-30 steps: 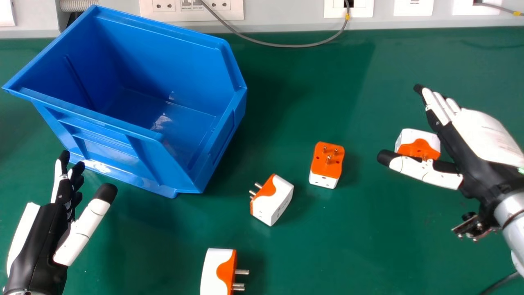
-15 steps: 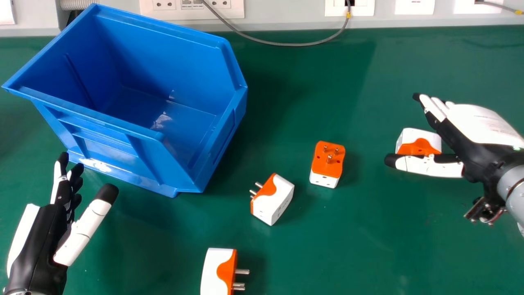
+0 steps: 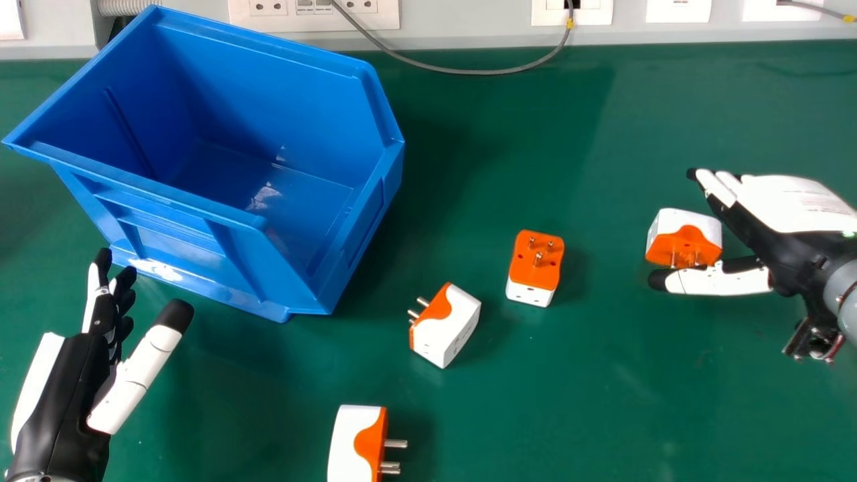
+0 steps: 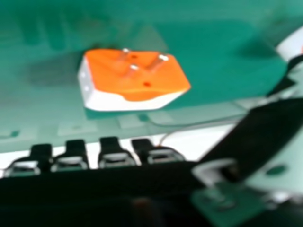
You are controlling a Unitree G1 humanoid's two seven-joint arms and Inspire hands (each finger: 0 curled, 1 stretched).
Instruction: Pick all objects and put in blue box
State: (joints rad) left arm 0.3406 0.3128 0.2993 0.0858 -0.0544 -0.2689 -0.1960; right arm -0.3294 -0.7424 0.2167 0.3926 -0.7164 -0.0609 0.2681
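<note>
My right hand is open at the right of the head view, its fingers behind the right adapter and its thumb in front. In the right hand view this orange and white adapter shows its pins beyond the fingertips of my right hand. My left hand stands open at the lower left. A pins-up adapter and a tilted one are near the middle; another adapter lies at the bottom edge, pins to the right. The blue box looks empty inside.
Wall sockets line the back, with a grey cable looping down onto the far part of the green table. The blue box's high walls rise beyond my left hand.
My right hand has moved lower and to the right in the head view, coming around the right adapter and uncovering its pins. The left hand and the adapters have stayed in place.
</note>
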